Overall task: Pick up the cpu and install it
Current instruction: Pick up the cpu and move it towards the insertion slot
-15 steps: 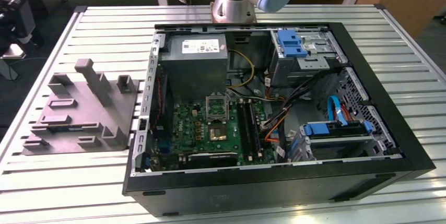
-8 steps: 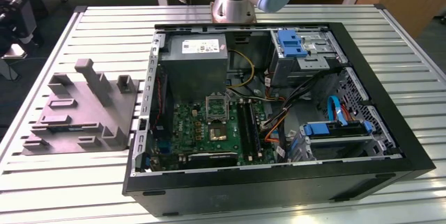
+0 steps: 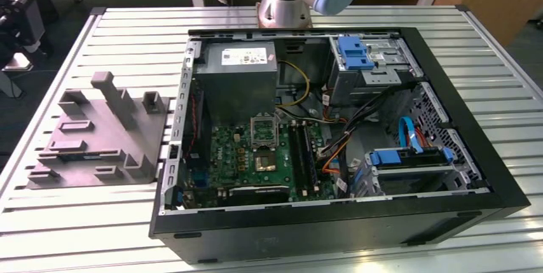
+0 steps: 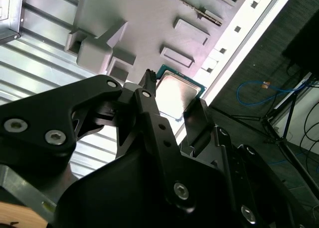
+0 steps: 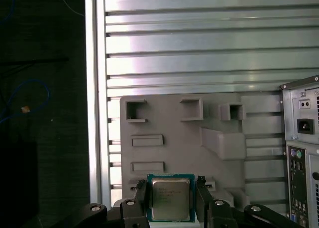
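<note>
The cpu [image 5: 170, 198], a small square chip with a silvery top and a thin teal rim, sits between the two black fingers of my gripper [image 5: 171, 188], which is shut on it. In the second wrist view the cpu [image 4: 177, 91] is again clamped in the gripper [image 4: 174, 93], one finger [image 4: 149, 96] on each side. The chip hangs well above the grey moulded tray [image 5: 219, 113], over one of its edges. The silver-framed socket [image 3: 264, 125] lies on the green board inside the open computer case [image 3: 339, 216].
The grey tray [image 3: 93, 139] with its upright blocks lies on the slatted metal table [image 3: 102, 222] at the exterior view's left of the case. The arm's base [image 3: 284, 6] stands behind the case. Cables, drive cages and memory sticks [image 3: 299, 152] crowd the case interior.
</note>
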`<state>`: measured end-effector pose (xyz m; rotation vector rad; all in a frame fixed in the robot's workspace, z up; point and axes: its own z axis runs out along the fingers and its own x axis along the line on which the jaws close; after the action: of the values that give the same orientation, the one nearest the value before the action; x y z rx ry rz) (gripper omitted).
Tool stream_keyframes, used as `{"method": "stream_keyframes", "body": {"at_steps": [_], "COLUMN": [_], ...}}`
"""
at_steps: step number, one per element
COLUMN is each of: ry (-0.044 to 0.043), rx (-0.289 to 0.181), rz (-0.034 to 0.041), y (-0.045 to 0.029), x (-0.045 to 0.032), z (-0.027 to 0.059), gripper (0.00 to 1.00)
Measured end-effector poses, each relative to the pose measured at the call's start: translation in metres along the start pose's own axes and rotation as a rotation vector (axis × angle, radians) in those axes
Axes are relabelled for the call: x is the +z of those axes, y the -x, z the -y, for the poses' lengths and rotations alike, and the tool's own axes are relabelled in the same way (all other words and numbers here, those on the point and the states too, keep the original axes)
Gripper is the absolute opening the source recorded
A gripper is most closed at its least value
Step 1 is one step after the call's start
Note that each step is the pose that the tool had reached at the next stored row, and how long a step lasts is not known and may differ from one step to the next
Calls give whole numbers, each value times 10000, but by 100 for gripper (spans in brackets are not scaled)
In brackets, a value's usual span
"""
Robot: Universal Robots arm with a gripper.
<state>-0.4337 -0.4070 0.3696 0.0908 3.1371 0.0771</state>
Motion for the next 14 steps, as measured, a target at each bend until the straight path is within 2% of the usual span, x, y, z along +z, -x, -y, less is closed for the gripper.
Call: {"method": "stream_keyframes", "body": {"at_steps": [14], "ry": [1], "rx": [1], "rz": [1], "y": [2], "x": [-41], "z": [-2], "gripper": [47]}}
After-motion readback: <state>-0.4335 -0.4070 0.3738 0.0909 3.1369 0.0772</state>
